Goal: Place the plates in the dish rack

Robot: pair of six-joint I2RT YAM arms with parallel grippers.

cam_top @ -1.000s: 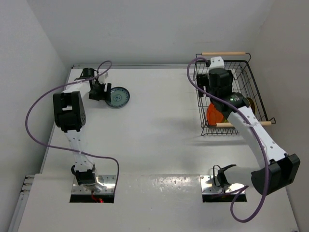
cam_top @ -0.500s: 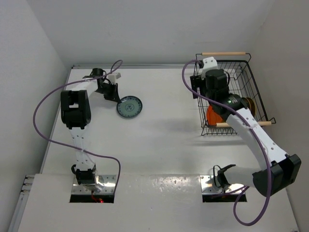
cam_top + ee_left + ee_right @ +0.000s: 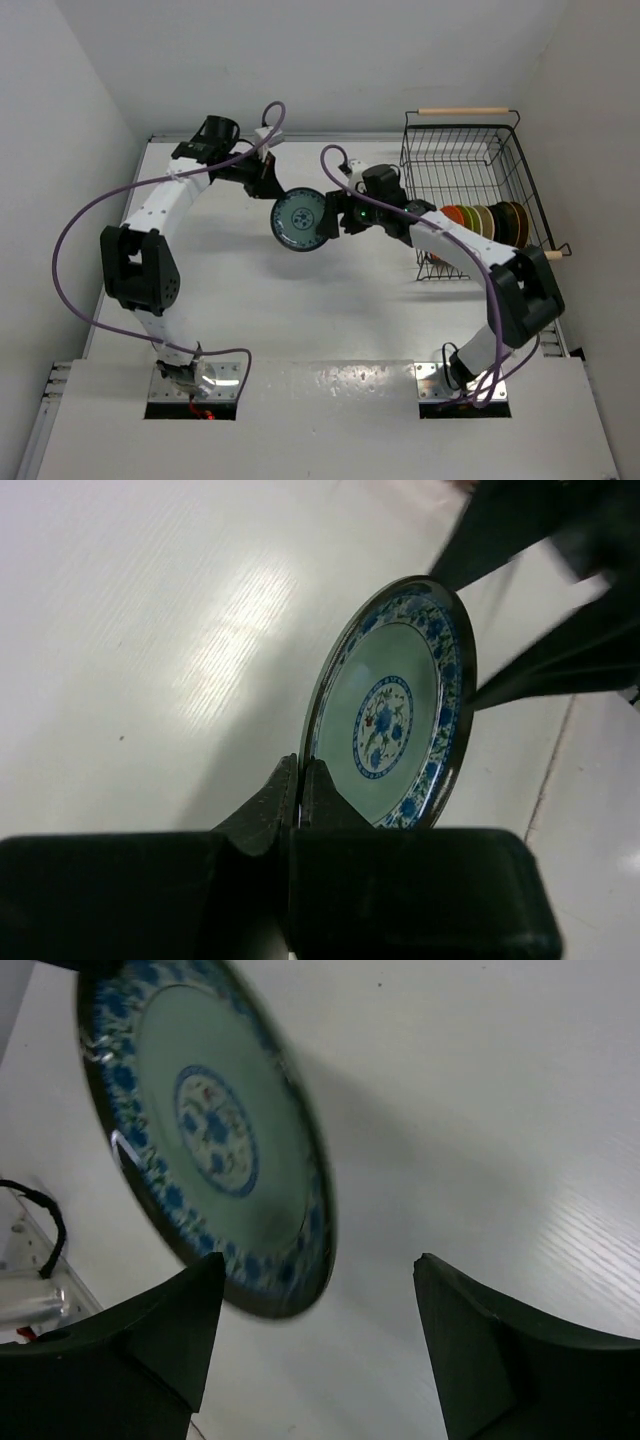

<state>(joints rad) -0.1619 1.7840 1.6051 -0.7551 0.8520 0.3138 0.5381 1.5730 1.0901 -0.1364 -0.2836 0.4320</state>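
Teal plate (image 3: pixel 300 221) now lifted, pinched by left gripper (image 3: pixel 300 780); right gripper (image 3: pixel 320 1320) spread, arrived beside it

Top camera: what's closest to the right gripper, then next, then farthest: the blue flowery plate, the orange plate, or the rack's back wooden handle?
1. Teal plate, just left of the right gripper.
2. Orange plate, standing in the dish rack, to the right.
3. Back wooden handle, far right.
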